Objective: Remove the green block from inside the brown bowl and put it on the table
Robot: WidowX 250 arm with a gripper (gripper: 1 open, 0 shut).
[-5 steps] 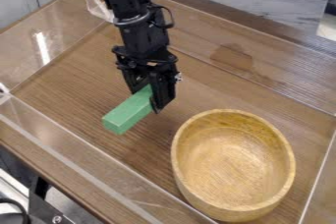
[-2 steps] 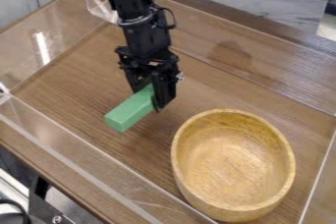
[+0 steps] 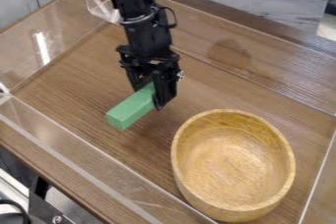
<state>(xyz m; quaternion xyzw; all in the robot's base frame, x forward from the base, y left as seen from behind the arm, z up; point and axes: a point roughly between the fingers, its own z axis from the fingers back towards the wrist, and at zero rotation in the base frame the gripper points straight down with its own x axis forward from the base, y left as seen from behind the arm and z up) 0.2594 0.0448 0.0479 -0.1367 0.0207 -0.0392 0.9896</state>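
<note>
The green block [image 3: 130, 109] is tilted, its upper end pinched between the black fingers of my gripper [image 3: 156, 94], its lower end at or just above the table [image 3: 250, 66]. The gripper points steeply down and is shut on the block. Whether the lower end touches the wood I cannot tell. The brown bowl [image 3: 237, 162] stands empty at the lower right, a short way right of the block.
Low clear acrylic walls [image 3: 79, 154] edge the tabletop at the front and left. The black arm [image 3: 132, 7] rises toward the upper left. A pale surface lies beyond the far edge.
The block and gripper have shifted only very slightly; the grip is unchanged.
</note>
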